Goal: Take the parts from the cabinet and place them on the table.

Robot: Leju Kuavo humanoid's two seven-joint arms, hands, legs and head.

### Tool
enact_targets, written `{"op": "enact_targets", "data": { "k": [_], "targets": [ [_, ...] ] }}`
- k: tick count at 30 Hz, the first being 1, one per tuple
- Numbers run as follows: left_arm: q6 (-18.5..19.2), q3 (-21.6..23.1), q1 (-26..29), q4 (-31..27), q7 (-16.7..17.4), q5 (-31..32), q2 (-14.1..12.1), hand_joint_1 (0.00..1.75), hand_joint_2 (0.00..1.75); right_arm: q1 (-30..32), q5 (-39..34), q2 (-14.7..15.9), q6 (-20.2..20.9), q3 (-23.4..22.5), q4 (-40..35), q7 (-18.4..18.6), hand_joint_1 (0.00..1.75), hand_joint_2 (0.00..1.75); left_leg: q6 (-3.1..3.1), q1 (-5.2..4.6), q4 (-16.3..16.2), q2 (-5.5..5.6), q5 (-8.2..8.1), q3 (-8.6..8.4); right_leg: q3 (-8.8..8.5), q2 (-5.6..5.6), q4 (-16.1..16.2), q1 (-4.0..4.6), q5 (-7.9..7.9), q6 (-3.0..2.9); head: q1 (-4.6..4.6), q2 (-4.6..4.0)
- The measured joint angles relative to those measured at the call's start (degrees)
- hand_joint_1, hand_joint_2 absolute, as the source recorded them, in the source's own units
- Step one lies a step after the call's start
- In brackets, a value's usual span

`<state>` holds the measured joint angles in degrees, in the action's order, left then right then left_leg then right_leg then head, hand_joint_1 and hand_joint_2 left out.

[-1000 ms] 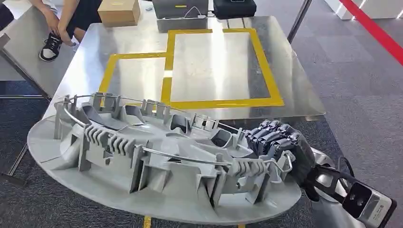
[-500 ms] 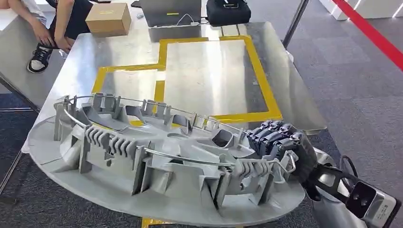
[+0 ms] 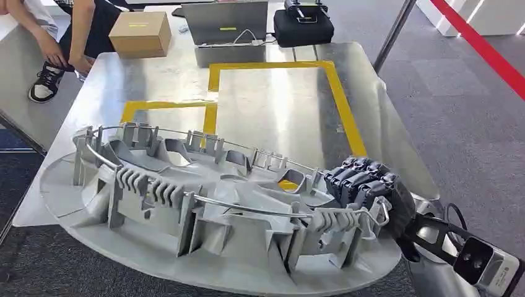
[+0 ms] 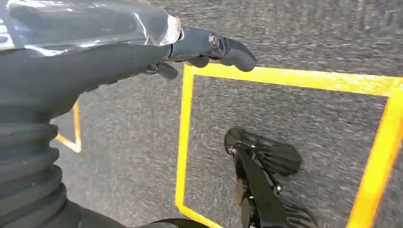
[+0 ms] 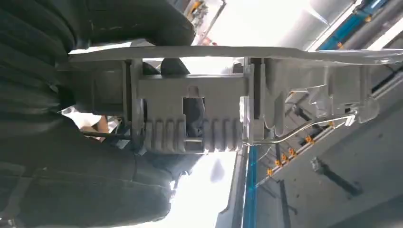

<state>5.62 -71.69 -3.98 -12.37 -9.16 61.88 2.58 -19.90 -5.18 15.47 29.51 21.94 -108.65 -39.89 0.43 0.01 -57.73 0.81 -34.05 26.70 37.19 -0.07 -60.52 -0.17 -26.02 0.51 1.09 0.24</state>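
The big grey part [image 3: 210, 210] is held up in the air, low in front of the robot, and its far edge already hangs over the near edge of the table [image 3: 384, 130]. The part is round and flat, with ribs and a thin wire on top. Seen at a slant, it looks long from side to side, along the near edge of the table. The right hand [image 3: 365, 185] holds the right side of the part, with its dark fingers curled over the rim. The left hand [image 4: 209, 45] is away from the part; its fingers look stretched out flat, and it does not hold the part. The yellow tape boxes [image 3: 278, 105] on the table lie just past the part, so I think the part must go forward and then down. A cardboard box [image 3: 139, 34] and a laptop [image 3: 226, 21] sit at the far edge of the table, and a person [image 3: 68, 37] sits by its far left corner.
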Motion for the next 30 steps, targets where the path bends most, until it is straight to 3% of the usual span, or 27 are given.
{"op": "enact_targets", "data": {
  "k": [2, 3, 4, 6, 7, 8, 9, 10, 12, 14, 16, 17, 18, 20, 22, 25, 30],
  "targets": [
    [0.0, 0.0, -0.2, 0.0, 0.0, 0.0, -0.1, 0.00, 1.75, -0.3, 0.0, 0.2, 0.0, -0.1, 0.0, 0.1, 1.75, 1.75, -0.32, -0.01, -1.2, -0.14, 0.31, 0.38, -1.17, 0.18, 0.4, -0.38, -0.39, -0.68, 0.05, 0.00],
    [0.0, 0.0, -0.2, 0.0, 0.0, 0.0, 0.1, 0.00, 1.75, -0.4, 0.0, 0.3, 0.0, -0.1, 0.0, 0.1, 1.75, 1.75, -0.57, 0.05, -4.2, -0.24, 1.10, 2.11, -1.91, 0.08, 0.8, -0.40, -0.80, -1.18, 0.00, 0.00],
    [0.1, 0.0, -0.3, 0.0, 0.0, -0.1, 0.2, 0.00, 1.75, -0.5, -0.1, 0.3, 0.0, 0.0, 0.0, 0.0, 1.75, 1.75, -0.82, 0.14, -8.1, -0.27, 0.77, 4.68, -2.43, 0.08, 1.0, -0.40, -1.23, -1.51, 0.37, 0.00],
    [0.0, 0.0, -0.2, 0.0, 0.0, -0.1, 0.2, 0.00, 1.75, -0.6, -0.1, 0.3, 0.0, 0.1, 0.0, 0.0, 1.75, 1.75, -1.28, 0.24, -15.4, -0.27, -2.55, 10.33, -3.31, 0.13, 1.1, -0.39, -2.13, -1.68, 0.35, 0.00],
    [0.0, 0.0, -0.1, 0.0, 0.0, -0.2, 0.2, 0.00, 1.75, -0.5, 0.0, 0.3, 0.0, 0.1, 0.0, 0.0, 1.75, 1.75, -1.41, 0.24, -17.5, -0.27, -4.22, 12.63, -3.91, 0.15, 1.1, -0.39, -2.48, -1.62, 0.42, 0.00],
    [0.0, -0.1, -0.1, 0.0, 0.0, -0.3, 0.2, 0.00, 1.75, -0.6, 0.1, 0.3, -0.1, 0.2, 0.0, 0.0, 1.75, 1.75, -1.46, 0.24, -17.7, -0.28, -4.53, 14.01, -4.50, 0.17, 1.1, -0.39, -2.97, -1.61, 0.33, 0.00],
    [0.0, -0.2, -0.1, 0.0, 0.0, -0.7, 0.3, 0.00, 1.75, -0.6, 0.2, 0.3, -0.1, 0.2, 0.0, 0.0, 1.75, 1.75, -1.42, 0.23, -16.2, -0.28, -3.42, 14.41, -5.16, 0.23, 1.1, -0.39, -3.50, -1.56, 0.39, 0.00],
    [0.0, -0.3, -0.1, 0.0, 0.0, -0.9, 0.3, 0.00, 1.75, -0.6, 0.3, 0.3, -0.2, 0.3, 0.0, 0.0, 1.75, 1.75, -1.20, 0.22, -12.6, -0.28, -0.53, 13.80, -5.96, 0.25, 1.1, -0.38, -4.07, -1.47, 0.35, 0.00],
    [-0.2, -0.4, -0.1, 0.0, 0.0, -1.2, 0.3, 0.00, 1.75, -0.8, 0.7, 0.3, -0.7, 0.6, 0.0, 0.0, 1.75, 1.75, -0.51, 0.10, -3.0, -0.28, 7.99, 11.33, -7.44, 0.24, 1.1, -0.36, -5.24, -1.18, 0.37, 0.00],
    [-0.4, -0.8, -0.2, 0.0, 0.2, -1.3, 0.4, 0.00, 1.75, -1.0, 1.4, 0.3, -1.3, 1.0, 0.1, 0.0, 1.75, 1.75, -0.03, -0.40, -1.8, -0.26, 7.72, 11.21, -7.57, 0.34, 1.2, -0.19, -5.85, -0.50, 0.31, 0.00],
    [-0.8, -1.0, 0.0, 0.0, 0.3, -1.3, 0.4, 0.00, 1.75, -1.1, 2.4, 0.3, -2.3, 1.6, 0.1, 0.0, 1.75, 1.75, 0.29, -0.56, -1.7, -0.21, 8.49, 10.83, -7.64, 0.48, 1.7, -0.33, -6.09, 0.02, 0.39, 0.00],
    [-0.8, -1.1, 0.0, 0.0, 0.3, -1.4, 0.5, 0.00, 1.75, -1.1, 2.9, 0.3, -2.7, 1.8, 0.2, 0.1, 1.75, 1.75, -0.10, -0.36, -1.3, -0.20, 8.85, 10.69, -7.82, 0.41, 1.4, -0.19, -5.93, -0.51, 0.33, 0.00],
    [-0.8, -1.2, 0.0, 0.0, 0.3, -1.4, 0.5, 0.00, 1.75, -1.3, 3.2, 0.6, -3.4, 2.0, 0.2, 0.1, 1.75, 1.75, -0.09, -0.35, -1.3, -0.13, 8.81, 10.64, -7.94, 0.39, 1.6, -0.19, -5.83, -0.70, 0.24, 0.00],
    [-0.7, -1.2, 0.0, 0.0, 0.3, -1.4, 0.6, 0.00, 1.75, -1.6, 3.7, 1.2, -4.9, 2.6, 0.2, 0.0, 1.75, 1.75, 0.06, -0.36, -1.3, -0.02, 8.57, 10.59, -8.41, 0.35, 2.4, -0.17, -5.94, -0.62, 0.28, 0.00],
    [-0.6, -1.4, 0.0, 0.0, 0.2, -1.4, 0.6, 0.00, 1.75, -1.8, 4.4, 2.0, -6.5, 3.3, 0.4, 0.0, 1.75, 1.75, 0.30, -0.36, -1.3, 0.02, 8.32, 10.57, -8.82, 0.32, 3.1, -0.18, -6.24, -0.14, 0.30, 0.00],
    [-0.5, -1.7, 0.0, 0.0, 0.2, -1.4, 0.7, 0.00, 1.75, -1.6, 7.2, 3.1, -9.2, 4.1, 0.6, 0.2, 1.75, 1.75, 0.51, -0.38, -1.3, 0.02, 8.17, 10.40, -9.01, 0.31, 3.4, -0.18, -6.26, -0.08, 0.28, 0.00],
    [-0.3, -1.9, 0.1, 0.0, -0.3, -1.5, 1.0, 0.00, 1.75, 0.8, 16.8, 5.1, -17.0, 5.0, 0.6, 4.8, 1.75, 1.75, 0.57, -0.40, -1.3, 0.05, 8.17, 10.25, -9.14, 0.25, 3.5, -0.18, -6.15, 0.23, 0.31, 0.00]
  ]
}}
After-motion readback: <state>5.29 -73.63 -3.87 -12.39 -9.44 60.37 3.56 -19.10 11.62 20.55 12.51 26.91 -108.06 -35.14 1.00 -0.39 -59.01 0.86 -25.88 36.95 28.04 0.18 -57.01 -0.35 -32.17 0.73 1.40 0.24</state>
